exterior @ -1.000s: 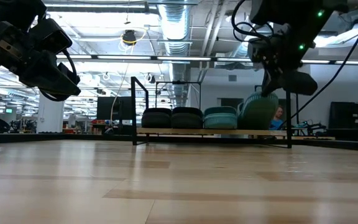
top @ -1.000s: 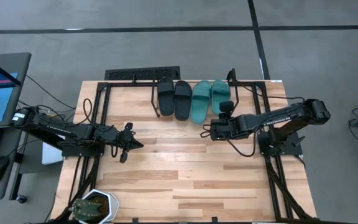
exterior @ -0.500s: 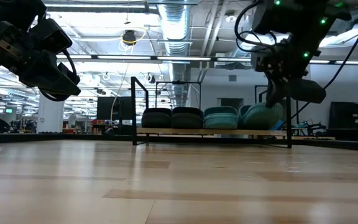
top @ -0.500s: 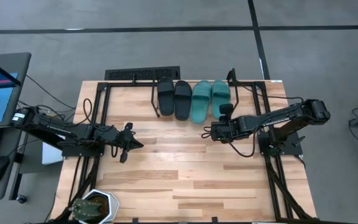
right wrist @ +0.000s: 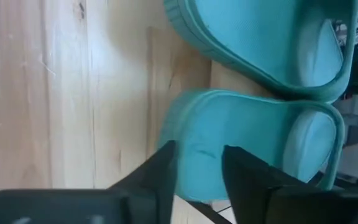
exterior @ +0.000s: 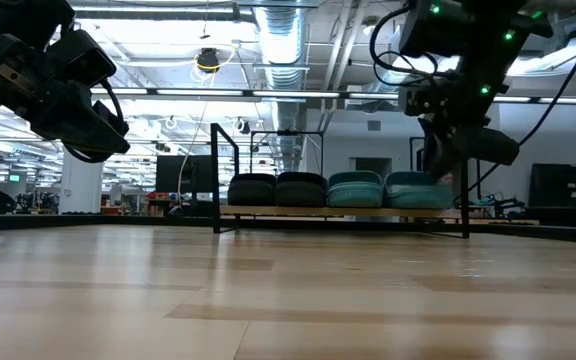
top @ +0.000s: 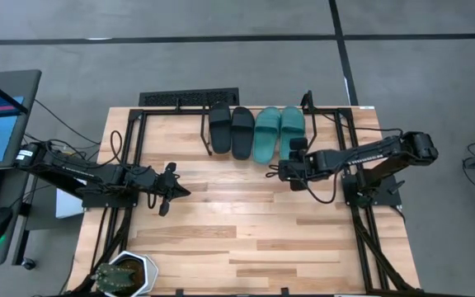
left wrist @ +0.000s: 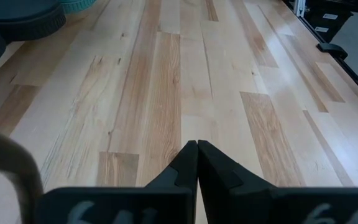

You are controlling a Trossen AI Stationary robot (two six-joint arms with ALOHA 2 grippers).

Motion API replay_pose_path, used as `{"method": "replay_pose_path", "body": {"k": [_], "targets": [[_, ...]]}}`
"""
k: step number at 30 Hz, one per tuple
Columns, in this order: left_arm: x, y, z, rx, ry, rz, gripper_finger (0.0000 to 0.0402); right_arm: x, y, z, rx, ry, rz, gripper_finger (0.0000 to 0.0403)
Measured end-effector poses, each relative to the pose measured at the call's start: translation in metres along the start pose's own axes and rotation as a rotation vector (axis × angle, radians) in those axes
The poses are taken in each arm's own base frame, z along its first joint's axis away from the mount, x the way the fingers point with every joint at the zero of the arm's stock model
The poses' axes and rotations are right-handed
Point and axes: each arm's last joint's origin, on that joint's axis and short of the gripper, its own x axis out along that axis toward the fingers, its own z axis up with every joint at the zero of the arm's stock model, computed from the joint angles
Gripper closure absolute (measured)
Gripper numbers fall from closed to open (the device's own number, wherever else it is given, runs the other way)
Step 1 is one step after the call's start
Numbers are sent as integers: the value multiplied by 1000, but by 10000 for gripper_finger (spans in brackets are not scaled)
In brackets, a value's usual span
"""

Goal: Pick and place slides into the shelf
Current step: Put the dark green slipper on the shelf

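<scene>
Overhead, four soft slip-on slides sit side by side at the far edge of the pale wooden plank table point(top: 246, 223): two black slides point(top: 231, 129) on the left, two teal green slides point(top: 279, 130) on the right, all resting in the low shelf of thin black metal rods point(exterior: 340, 212). From above, the shelf's rods are mostly hidden beneath the footwear; the table-level camera shows its two upright posts and the four rounded heels in a row. The right gripper point(top: 290, 155) hovers at the heel of the rightmost teal slide point(right wrist: 247, 149), its two dark fingers point(right wrist: 157, 177) parted either side of the heel's rubbery, finely grained rim; whether they touch the foam cannot be made out, and the sandal lies flat on the rack. Only part of each teal slide fits in that arm's wrist camera. The left gripper point(top: 171, 188) waits over the table's left half, well apart from the shelf, its pointed jaws pressed together on nothing. A black slotted flat grille point(top: 188, 98) lies beyond the table's far edge. At the near-left corner a white hexagonal pot with a plant point(top: 124, 275) is cut off by the frame.
</scene>
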Motion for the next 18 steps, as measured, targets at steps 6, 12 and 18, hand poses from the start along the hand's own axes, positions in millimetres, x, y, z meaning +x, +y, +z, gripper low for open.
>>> {"method": "replay_pose_path", "body": {"k": [6, 12, 18], "targets": [[0, 0, 0, 0, 0, 0, 401, 3, -4, -1, 21, 11, 12, 232], [0, 0, 0, 1, 0, 0, 401, -9, 4, 6, -28, -32, 21, 178], [0, 0, 0, 23, 0, 0, 401, -58, -4, 36, 1, -233, 12, 167]]}}
